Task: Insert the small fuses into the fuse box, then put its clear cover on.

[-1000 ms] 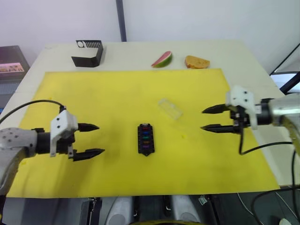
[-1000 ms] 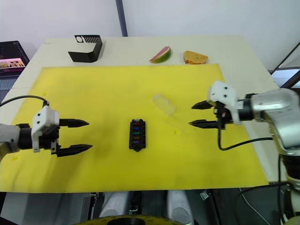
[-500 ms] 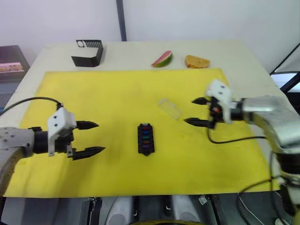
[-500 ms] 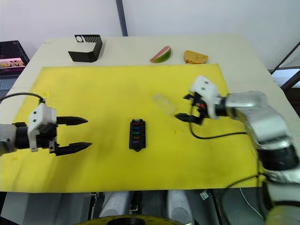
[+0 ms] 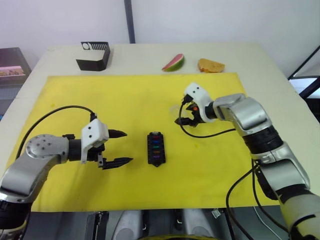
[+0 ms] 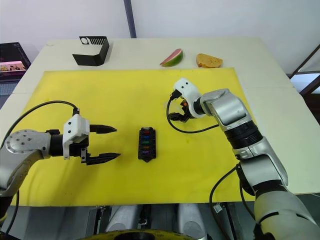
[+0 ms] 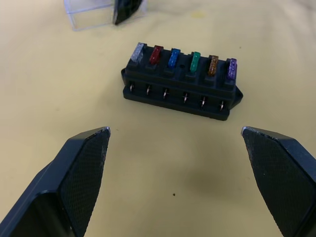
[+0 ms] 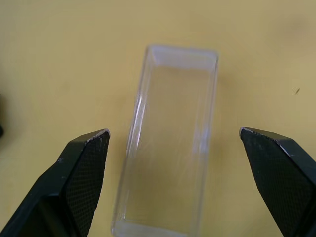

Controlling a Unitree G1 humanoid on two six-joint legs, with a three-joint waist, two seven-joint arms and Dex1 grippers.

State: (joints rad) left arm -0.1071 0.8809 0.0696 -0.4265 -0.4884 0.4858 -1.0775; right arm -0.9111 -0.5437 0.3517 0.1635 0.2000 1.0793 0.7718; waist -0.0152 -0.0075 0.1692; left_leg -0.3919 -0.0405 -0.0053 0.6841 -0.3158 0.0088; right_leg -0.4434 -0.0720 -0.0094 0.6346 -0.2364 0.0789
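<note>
On the yellow mat (image 5: 100,100), the small black fuse box (image 5: 155,148) at frame centre holds all six coloured fuses (image 7: 183,59), while the right gripper (image 8: 173,143), open, straddles the clear plastic cover (image 8: 170,148) upper right, unfitted; the left gripper (image 5: 117,148) waits open.

white wall (image 5: 200,20), beige table (image 5: 150,52), yellow mat (image 5: 125,100)

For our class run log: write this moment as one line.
fuses: six seated in black fuse box | right gripper: open, straddling clear plastic cover | left gripper: open, beside box
</note>
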